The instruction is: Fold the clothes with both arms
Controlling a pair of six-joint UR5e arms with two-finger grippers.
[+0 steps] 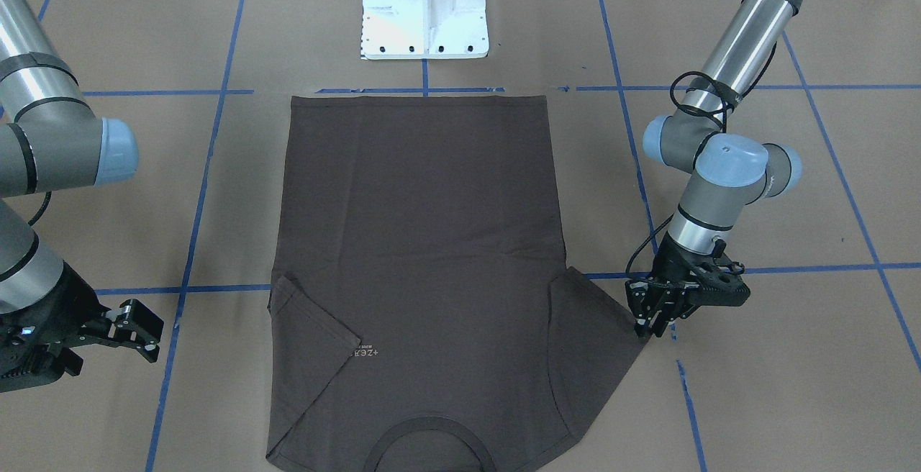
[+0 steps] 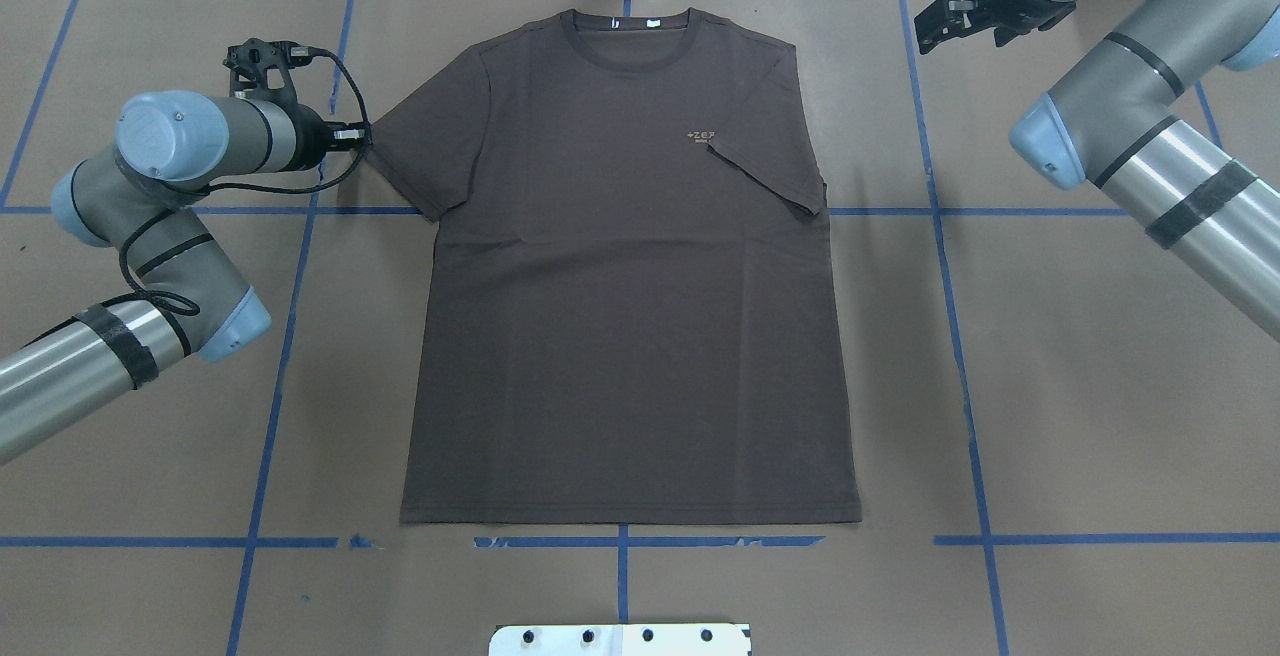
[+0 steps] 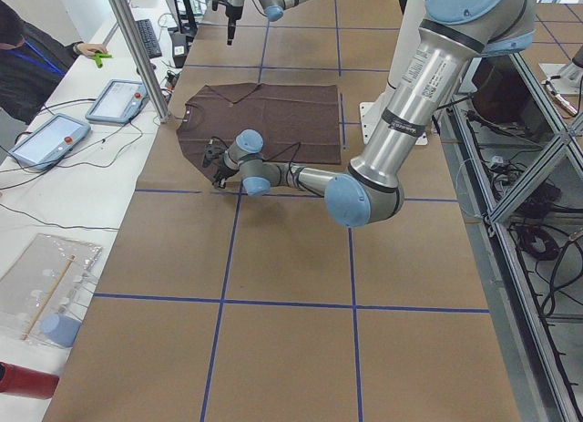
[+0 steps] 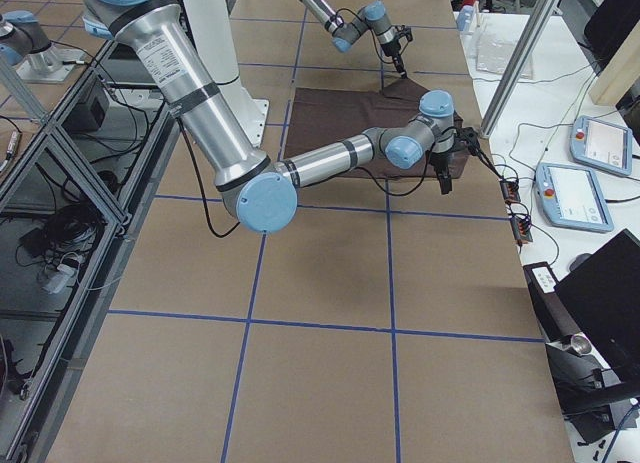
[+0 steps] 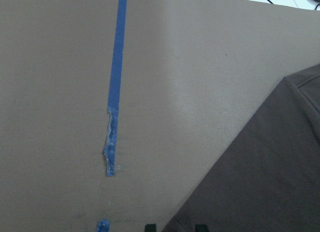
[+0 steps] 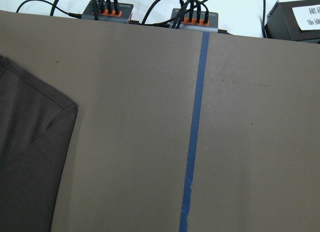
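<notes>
on the brown paper counter (image 1: 791, 386) a dark brown t-shirt (image 1: 417, 242) is laid flat; left fingers (image 1: 640, 317) are held parted at its sleeve, right fingers (image 1: 138, 312) released.

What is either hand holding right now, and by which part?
Nothing yet, as far as shows. The left hand sits at the sleeve tip of the T-shirt, fingertips apart; the right hand is open, off the cloth.

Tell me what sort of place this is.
Probably a robotics lab workcell: a left arm and right arm at a paper-covered table gridded with blue tape, plus teach pendants on a side bench.
</notes>
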